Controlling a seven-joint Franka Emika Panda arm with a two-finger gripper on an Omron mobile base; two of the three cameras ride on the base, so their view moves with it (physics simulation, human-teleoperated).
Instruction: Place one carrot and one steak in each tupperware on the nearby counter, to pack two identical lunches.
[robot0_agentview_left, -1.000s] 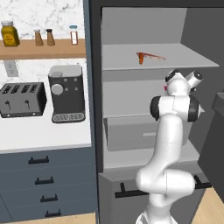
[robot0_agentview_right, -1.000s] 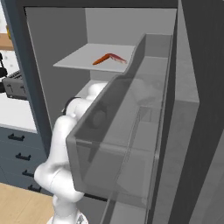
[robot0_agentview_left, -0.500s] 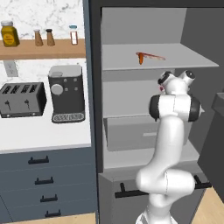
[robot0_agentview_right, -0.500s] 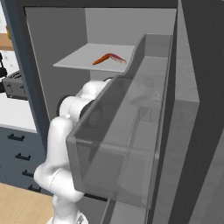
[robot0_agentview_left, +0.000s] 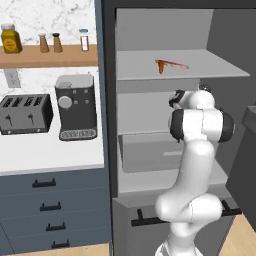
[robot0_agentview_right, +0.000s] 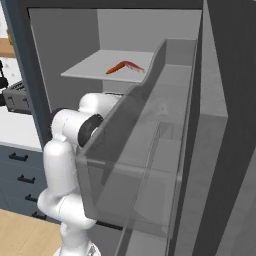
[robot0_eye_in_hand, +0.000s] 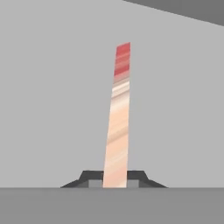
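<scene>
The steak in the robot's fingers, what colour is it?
The steak is red at the far end, fading to pale pink; hand view shows it best.

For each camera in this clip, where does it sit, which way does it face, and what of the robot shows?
Left base view: behind the arm, left, facing the open fridge and counter; arm at lower right.
Right base view: behind, right, along the fridge door shelf; arm at lower left.
Hand view: looks along the fingers, shut on a steak.
Both base views share the carrot and steak on the upper shelf.
</scene>
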